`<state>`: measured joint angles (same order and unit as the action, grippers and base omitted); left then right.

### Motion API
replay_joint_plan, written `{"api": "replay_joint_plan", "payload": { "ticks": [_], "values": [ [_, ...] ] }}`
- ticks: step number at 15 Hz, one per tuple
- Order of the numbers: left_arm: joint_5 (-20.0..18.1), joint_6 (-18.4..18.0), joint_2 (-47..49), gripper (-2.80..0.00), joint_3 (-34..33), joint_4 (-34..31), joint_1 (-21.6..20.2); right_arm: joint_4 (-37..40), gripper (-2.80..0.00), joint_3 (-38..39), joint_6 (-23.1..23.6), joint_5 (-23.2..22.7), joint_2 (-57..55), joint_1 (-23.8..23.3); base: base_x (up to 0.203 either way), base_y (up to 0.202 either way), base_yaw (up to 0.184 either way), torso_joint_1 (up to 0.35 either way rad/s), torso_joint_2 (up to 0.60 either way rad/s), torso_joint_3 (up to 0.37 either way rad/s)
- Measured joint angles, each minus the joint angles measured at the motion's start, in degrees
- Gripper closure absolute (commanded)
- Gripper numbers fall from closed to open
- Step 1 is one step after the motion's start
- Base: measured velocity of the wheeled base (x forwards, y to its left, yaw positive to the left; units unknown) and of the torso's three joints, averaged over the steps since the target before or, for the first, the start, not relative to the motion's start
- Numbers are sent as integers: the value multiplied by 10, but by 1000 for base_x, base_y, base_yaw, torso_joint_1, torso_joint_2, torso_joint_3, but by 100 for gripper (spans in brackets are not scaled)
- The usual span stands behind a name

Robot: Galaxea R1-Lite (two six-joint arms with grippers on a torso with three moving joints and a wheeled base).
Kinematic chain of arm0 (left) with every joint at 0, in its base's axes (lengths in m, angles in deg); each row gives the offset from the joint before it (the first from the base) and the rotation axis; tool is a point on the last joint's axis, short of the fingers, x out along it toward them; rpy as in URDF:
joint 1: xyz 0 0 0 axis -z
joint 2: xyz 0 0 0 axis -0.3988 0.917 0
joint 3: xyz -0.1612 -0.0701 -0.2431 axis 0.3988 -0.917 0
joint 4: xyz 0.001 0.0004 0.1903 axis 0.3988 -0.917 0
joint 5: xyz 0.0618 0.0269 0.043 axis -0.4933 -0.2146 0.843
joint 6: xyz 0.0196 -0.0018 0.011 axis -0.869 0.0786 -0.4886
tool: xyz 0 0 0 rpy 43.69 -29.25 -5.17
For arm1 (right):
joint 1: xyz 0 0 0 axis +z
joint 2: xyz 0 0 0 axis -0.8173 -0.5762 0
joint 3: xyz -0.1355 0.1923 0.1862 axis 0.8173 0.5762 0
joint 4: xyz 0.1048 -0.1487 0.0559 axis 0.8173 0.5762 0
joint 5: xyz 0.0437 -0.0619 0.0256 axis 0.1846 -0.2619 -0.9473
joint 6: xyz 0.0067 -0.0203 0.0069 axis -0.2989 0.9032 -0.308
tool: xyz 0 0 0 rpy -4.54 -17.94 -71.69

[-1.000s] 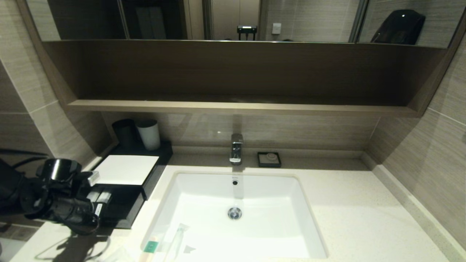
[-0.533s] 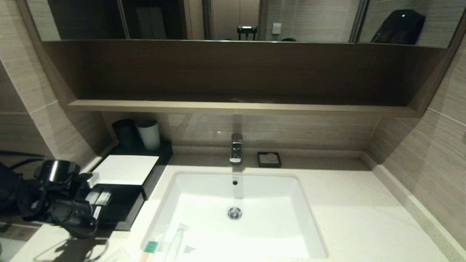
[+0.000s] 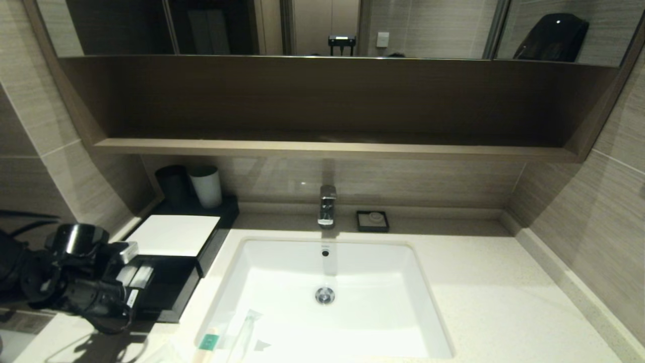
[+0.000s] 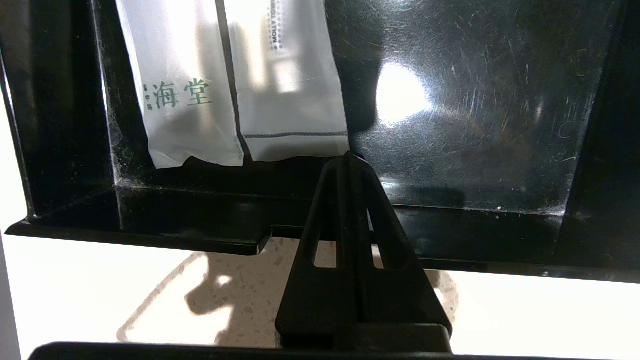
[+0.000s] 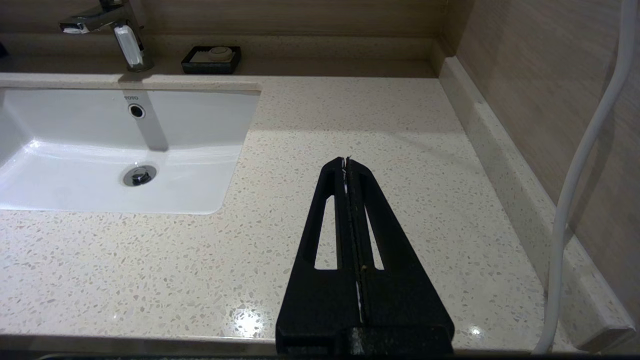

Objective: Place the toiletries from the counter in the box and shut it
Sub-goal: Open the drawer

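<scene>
White sachets (image 4: 240, 95) printed "海堂", "MOLLYTOXO", black drawer (image 4: 475, 115), "TOTO" sink (image 5: 135, 98)

Tap (image 3: 327, 204), chrome, upright behind the sink, spout toward the basin. Soap dish (image 3: 373, 221), small, square, black, just right of the tap against the back wall; a pale round soap in it. Black cup (image 3: 172, 184) and white cup (image 3: 206, 186) stand side by side, touching or nearly so, in the back left corner. Brown shelf (image 3: 327, 147) spans the wall above. Mirror (image 3: 322, 26) over the shelf. White cable (image 5: 580, 165) hangs along the right wall.
</scene>
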<state>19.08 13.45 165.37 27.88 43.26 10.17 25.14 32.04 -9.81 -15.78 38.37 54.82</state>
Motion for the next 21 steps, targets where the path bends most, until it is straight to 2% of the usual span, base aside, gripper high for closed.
{"api": "replay_joint_plan", "payload": {
  "ticks": [21],
  "values": [
    [0,-33,-37,0,-48,-7,-4,0,0,0,0,0,0,0,0,0,0,0,0,0]
  ]
}}
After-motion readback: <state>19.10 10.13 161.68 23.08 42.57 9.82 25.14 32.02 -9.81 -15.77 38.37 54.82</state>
